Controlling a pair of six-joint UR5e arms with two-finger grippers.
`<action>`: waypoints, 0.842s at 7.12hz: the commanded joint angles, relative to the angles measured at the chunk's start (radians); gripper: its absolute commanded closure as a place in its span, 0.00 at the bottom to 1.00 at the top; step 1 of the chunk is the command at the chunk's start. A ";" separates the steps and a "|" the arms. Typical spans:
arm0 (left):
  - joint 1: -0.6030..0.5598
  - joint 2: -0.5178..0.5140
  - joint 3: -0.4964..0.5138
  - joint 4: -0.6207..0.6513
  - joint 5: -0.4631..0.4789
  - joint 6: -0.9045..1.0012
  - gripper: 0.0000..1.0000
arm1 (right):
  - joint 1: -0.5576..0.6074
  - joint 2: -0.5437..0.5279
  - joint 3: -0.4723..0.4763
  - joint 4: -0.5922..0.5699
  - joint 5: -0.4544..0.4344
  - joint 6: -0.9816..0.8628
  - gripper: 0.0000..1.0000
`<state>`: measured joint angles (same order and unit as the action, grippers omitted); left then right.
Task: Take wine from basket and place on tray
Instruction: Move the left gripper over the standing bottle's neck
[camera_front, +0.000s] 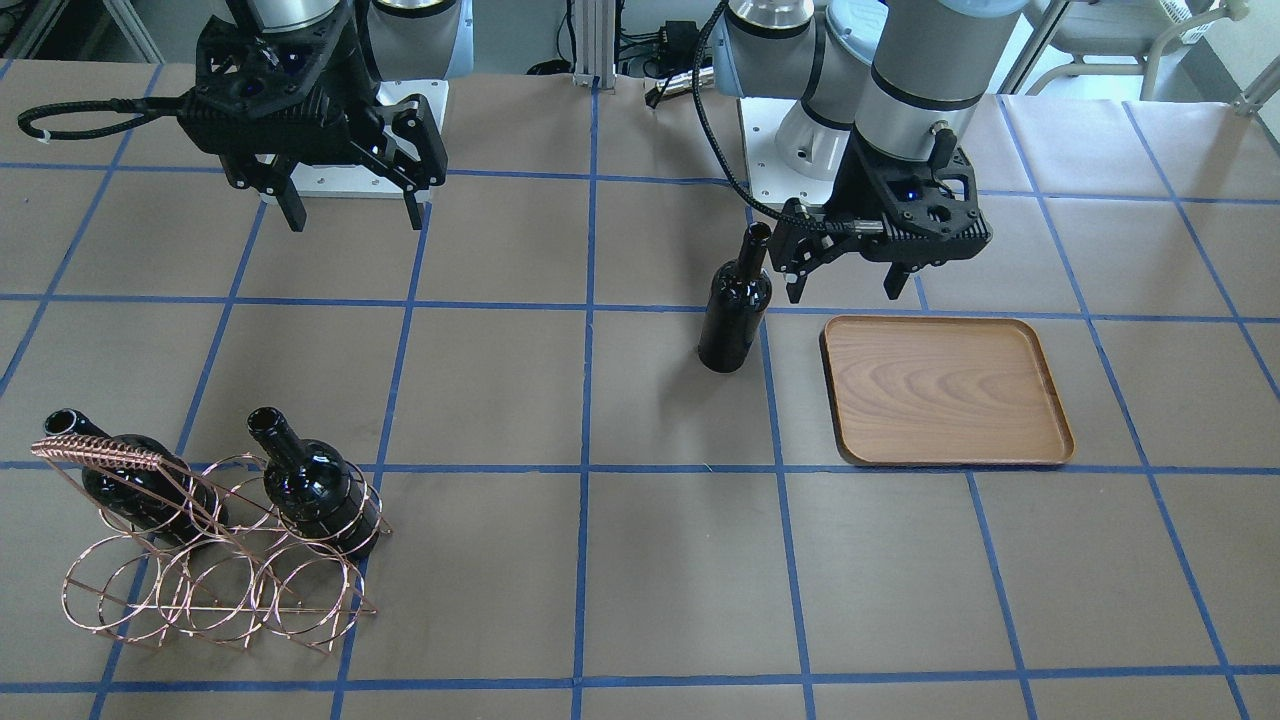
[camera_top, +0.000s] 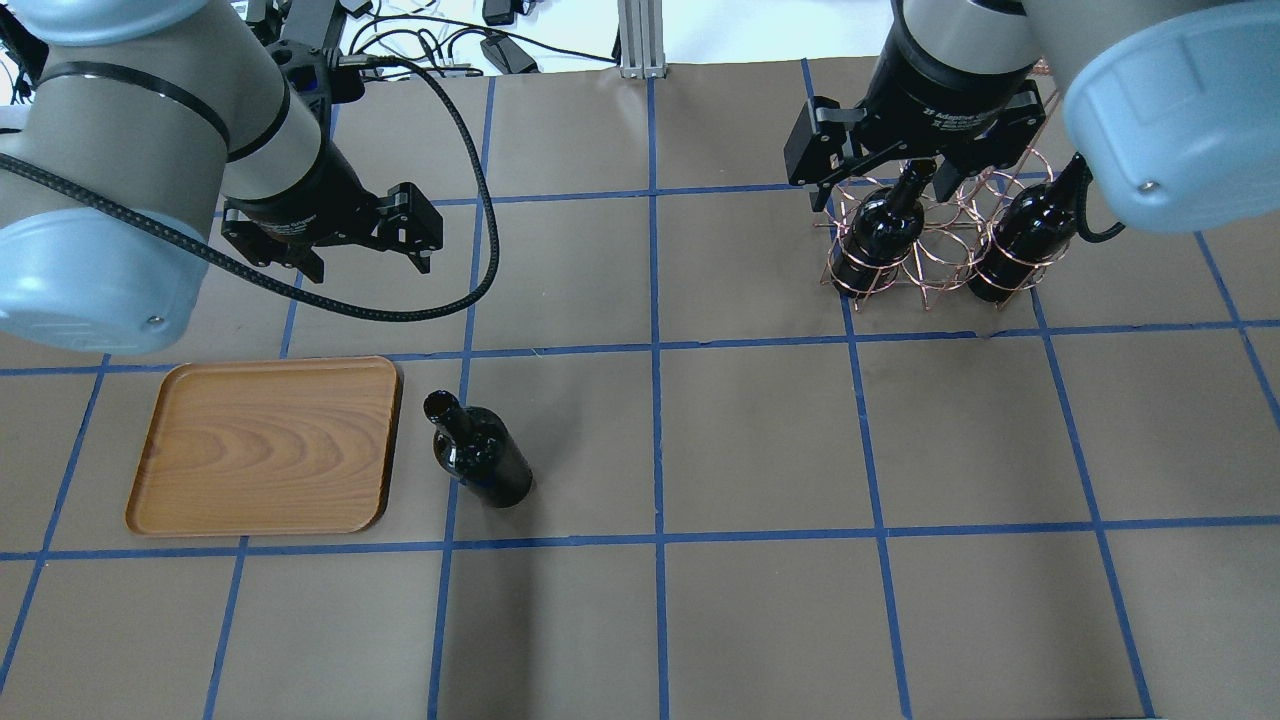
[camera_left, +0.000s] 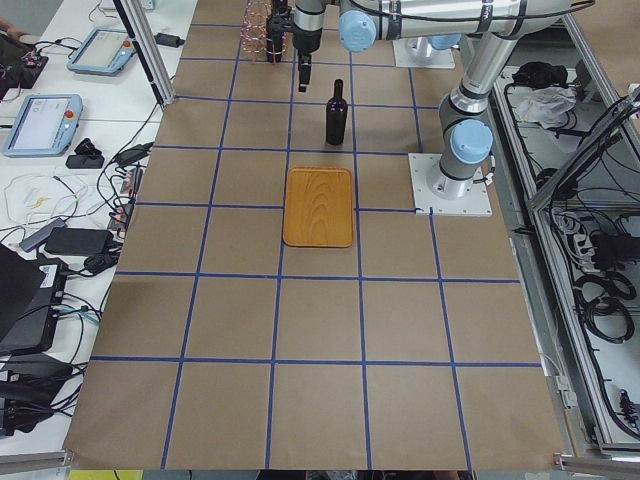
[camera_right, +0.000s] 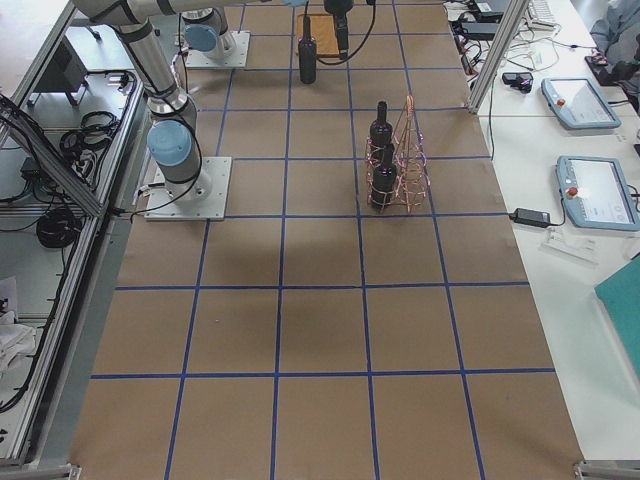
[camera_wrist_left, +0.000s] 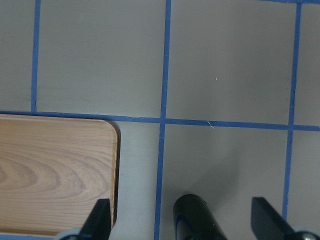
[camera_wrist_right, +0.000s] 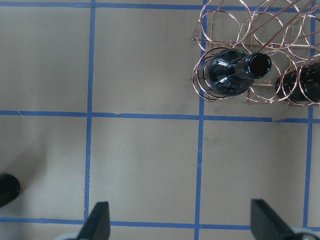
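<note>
The left jaws hang apart and empty over the surface. In the left wrist view, the lower body of one wine bottle (camera_front: 735, 320) shows between the two jaw tips and below them. It is only slightly nearer one tip than the other. This bottle stands upright on the surface, out of the basket (camera_front: 105, 453) and just beside the tray (camera_front: 940, 390), not on it. The bare wooden tray lies to one side of the left jaws, its rounded corner close under one tip.

The right jaws are also apart and hold nothing. The basket sits ahead of them and off to one side, not between them. Two more bottles (camera_front: 310, 495) lean in its wire loops.

The step in hand looks like the left arm's pickup of the standing bottle. The next move probably calls for centring the jaws on the neck, lowering, clamping below the lip and lifting clear. The bottle then has to go sideways over the low rim and be set down upright.
</note>
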<state>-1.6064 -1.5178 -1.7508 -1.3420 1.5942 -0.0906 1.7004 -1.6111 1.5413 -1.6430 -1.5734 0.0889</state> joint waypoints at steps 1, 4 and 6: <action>-0.030 0.025 -0.022 -0.100 -0.049 0.005 0.00 | -0.001 -0.007 -0.001 -0.007 0.001 0.011 0.00; -0.049 0.012 -0.033 -0.187 -0.013 0.009 0.00 | 0.001 0.000 0.002 -0.028 0.000 0.022 0.00; -0.053 -0.008 -0.050 -0.195 -0.043 0.025 0.00 | 0.001 -0.004 0.003 -0.021 -0.020 0.020 0.00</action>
<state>-1.6574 -1.5125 -1.7895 -1.5298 1.5656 -0.0680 1.7010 -1.6124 1.5435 -1.6690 -1.5831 0.1114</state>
